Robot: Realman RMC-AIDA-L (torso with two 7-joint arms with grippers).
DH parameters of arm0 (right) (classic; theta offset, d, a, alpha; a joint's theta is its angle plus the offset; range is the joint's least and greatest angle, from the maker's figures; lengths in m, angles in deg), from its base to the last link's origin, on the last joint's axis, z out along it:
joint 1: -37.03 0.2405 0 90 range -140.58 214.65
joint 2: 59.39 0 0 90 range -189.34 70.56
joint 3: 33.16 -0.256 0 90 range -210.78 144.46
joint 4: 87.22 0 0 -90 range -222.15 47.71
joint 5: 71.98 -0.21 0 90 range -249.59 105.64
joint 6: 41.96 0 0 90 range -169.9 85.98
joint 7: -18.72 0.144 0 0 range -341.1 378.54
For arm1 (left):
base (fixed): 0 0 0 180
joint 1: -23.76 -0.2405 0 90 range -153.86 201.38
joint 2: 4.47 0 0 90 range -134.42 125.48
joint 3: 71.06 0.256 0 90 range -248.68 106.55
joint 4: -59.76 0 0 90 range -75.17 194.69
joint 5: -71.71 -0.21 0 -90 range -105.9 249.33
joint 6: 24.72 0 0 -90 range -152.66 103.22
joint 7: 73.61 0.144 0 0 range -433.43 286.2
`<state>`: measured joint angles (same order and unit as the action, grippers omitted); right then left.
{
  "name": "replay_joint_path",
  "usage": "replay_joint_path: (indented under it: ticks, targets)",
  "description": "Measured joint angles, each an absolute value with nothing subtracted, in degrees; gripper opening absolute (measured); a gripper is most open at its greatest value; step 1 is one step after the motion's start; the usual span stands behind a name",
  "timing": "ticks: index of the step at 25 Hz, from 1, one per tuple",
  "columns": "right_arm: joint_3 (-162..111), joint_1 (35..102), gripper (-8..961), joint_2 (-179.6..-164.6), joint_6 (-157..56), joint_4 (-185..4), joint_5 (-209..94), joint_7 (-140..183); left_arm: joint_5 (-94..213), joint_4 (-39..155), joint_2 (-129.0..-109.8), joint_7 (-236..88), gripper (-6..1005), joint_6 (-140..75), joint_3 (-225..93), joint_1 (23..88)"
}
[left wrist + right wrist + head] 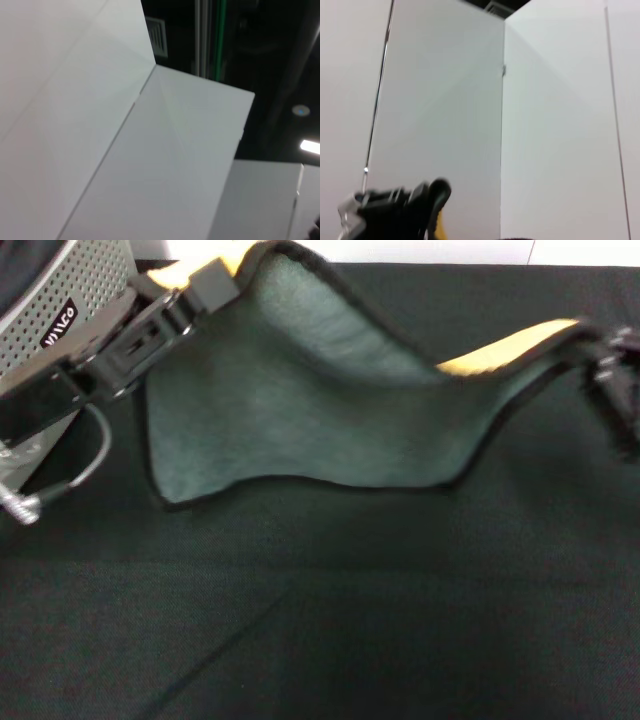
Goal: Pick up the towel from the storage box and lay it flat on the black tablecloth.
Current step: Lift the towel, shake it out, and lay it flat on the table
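Hanging in the upper half of the head view, the towel [300, 410] is stretched between both grippers, held up above the cloth [330, 620]. Grey-green face is toward the camera; dark stitched edge runs all round. Yellow face shows only as two slivers: one at the upper-left corner, one along the folded-over top edge at upper right. Middle sags, bottom edge curves, lower-left corner is rounded and hangs free. Whether the lower edge touches the cloth, can't tell.

Left gripper [195, 295] is at upper left, clamped on the towel's upper-left corner, arm coming in diagonally from the left edge, with a grey cable looping below it. Right gripper [600, 345] is at the right edge, pinching the towel's upper-right corner; mostly out of frame and blurred.

Box [70, 300] sits in the top-left corner behind the left arm, perforated wall and black label visible.

Left wrist view shows only white panels and a dark ceiling. Right wrist view shows white panels, with a dark gripper part low in the frame and a bit of yellow by it.
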<state>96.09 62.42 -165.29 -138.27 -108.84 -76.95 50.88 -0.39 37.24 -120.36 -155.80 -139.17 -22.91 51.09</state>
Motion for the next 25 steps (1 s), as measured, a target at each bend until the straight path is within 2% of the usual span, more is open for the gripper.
replay_joint_path:
  ticks: [2,3,8,16,25]
  targets:
    - [95.5,62.8,5,-164.00,-143.6,-106.1,-76.8,54.5,-1.7,35.5,-118.53,-157.2,30,-140.6,-21.4,50.4]
    - [95.5,62.8,5,-164.00,-143.6,-106.1,-76.8,54.5,-1.7,35.5,-118.53,-157.2,30,-140.6,-21.4,50.4]
    - [95.5,63.6,5,-162.50,-152.3,-102.1,-75.4,59.3,-3.4,30.1,-116.05,-160.0,30,-141.3,-14.6,47.8]
    - [95.6,63.8,5,-162.25,-158.6,-98.0,-71.7,61.3,-1.8,24.9,-114.15,-160.9,30,-141.6,-5.4,45.1]
    - [95.5,65.6,6,-161.56,-161.1,-97.1,-63.8,62.0,8.6,17.8,-108.70,-161.8,30,-141.7,7.5,41.7]
